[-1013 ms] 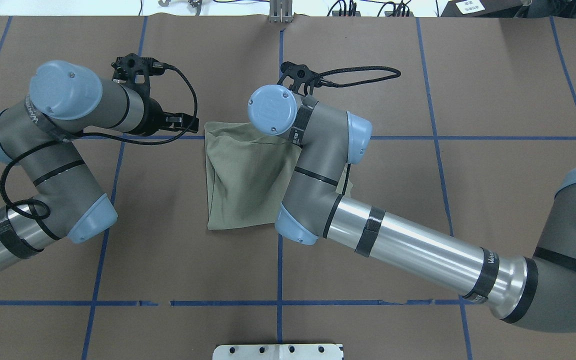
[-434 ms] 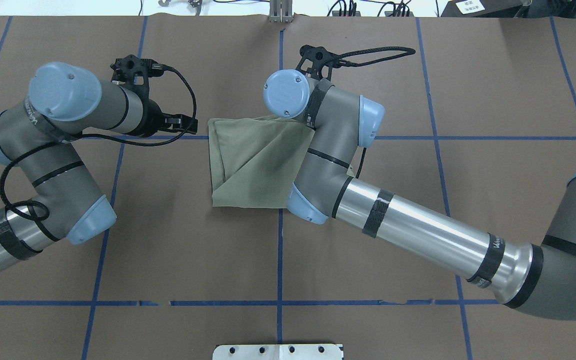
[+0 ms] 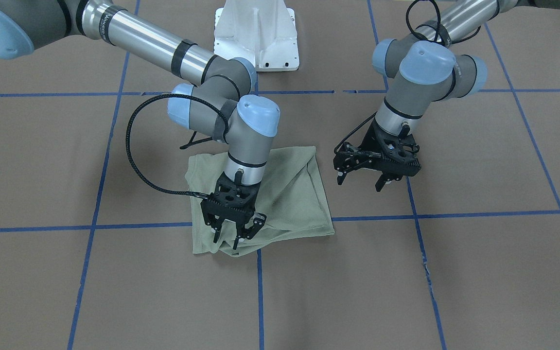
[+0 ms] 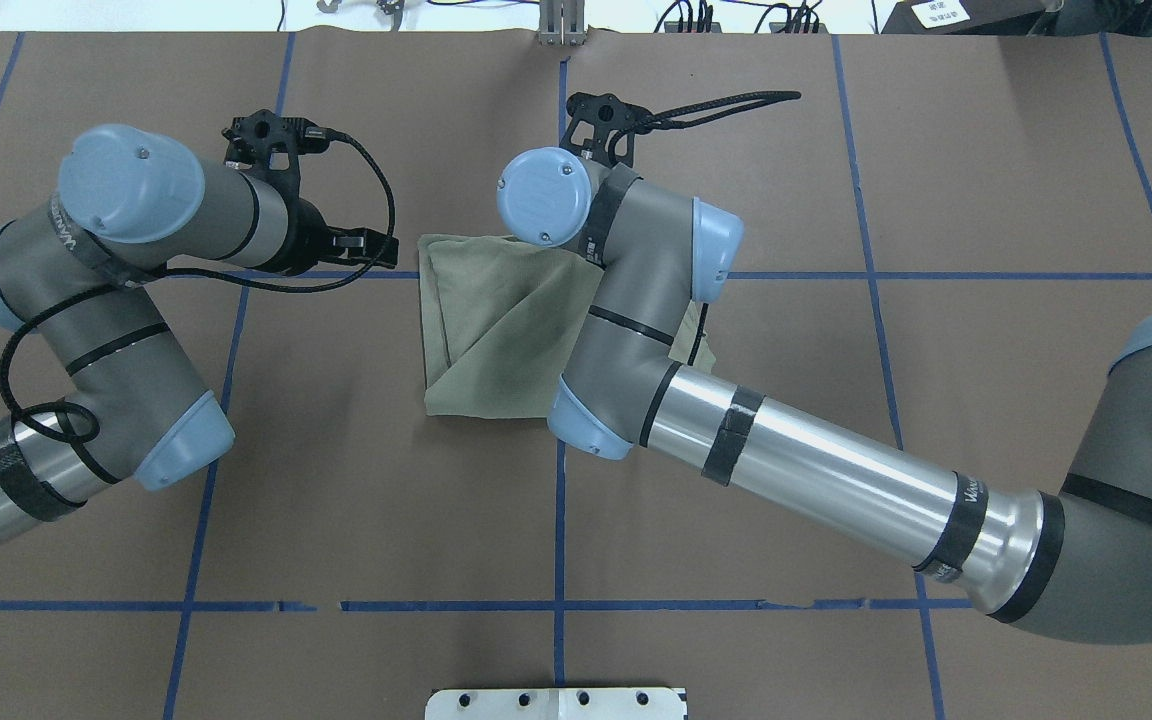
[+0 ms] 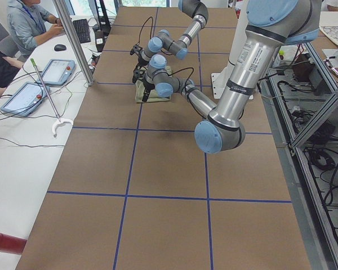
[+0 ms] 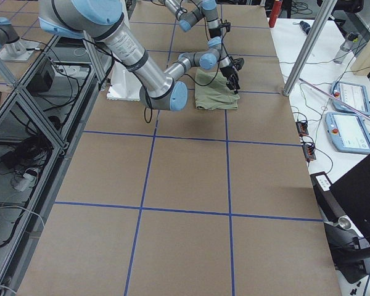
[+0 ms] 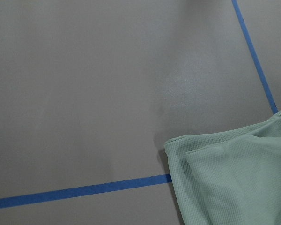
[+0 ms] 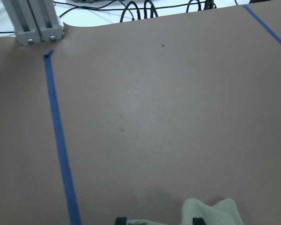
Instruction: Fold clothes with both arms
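Note:
The pale sage-green shirt (image 3: pixel 289 194) lies folded into a rough square at the table's middle; it also shows in the overhead view (image 4: pixel 496 320). My right gripper (image 3: pixel 236 232) stands over the shirt's edge farthest from the robot. Its jaws are apart, with nothing between the fingertips. In the overhead view the right wrist hides this gripper. My left gripper (image 3: pixel 360 182) is open and empty. It hovers just beside the shirt's side edge (image 7: pixel 178 154), not touching it.
The table is brown paper with a blue tape grid (image 4: pixel 561 520). The white pedestal base (image 3: pixel 255 34) stands at the robot's side. Operators (image 5: pixel 22 22) and tablets (image 6: pixel 348 98) are off the table's far long edge.
My right wrist swung away from the robot and to the right, then back left. The shirt's lifted part dropped, and the shirt now lies flatter and shorter. The left arm stayed still.

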Controlling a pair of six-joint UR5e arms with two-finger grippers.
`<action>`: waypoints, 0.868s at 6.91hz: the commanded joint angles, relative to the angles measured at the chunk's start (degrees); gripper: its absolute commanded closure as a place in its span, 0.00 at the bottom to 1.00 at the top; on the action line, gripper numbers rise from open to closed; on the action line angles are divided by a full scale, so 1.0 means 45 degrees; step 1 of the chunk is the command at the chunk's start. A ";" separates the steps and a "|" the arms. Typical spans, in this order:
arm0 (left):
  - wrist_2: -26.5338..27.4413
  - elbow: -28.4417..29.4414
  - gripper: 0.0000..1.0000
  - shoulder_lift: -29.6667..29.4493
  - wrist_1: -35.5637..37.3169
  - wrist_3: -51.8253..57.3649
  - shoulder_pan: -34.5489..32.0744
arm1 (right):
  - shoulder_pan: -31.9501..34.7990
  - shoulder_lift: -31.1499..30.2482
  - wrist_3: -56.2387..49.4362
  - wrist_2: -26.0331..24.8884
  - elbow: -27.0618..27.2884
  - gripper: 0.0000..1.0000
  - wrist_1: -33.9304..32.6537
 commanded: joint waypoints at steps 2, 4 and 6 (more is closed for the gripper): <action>0.0056 0.2088 0.08 -0.0708 -0.2478 -0.3236 0.0407 | 0.1028 0.0060 -0.1844 0.3023 0.1367 0.00 -0.0059; 0.0601 0.3463 0.23 -0.1214 -0.4017 -0.4188 0.0408 | 0.1867 -0.1320 -0.3795 0.4723 0.3198 0.00 -0.0039; 0.0739 0.3857 0.28 -0.1490 -0.4077 -0.4287 0.0427 | 0.1851 -0.1777 -0.3841 0.4671 0.3638 0.00 -0.0039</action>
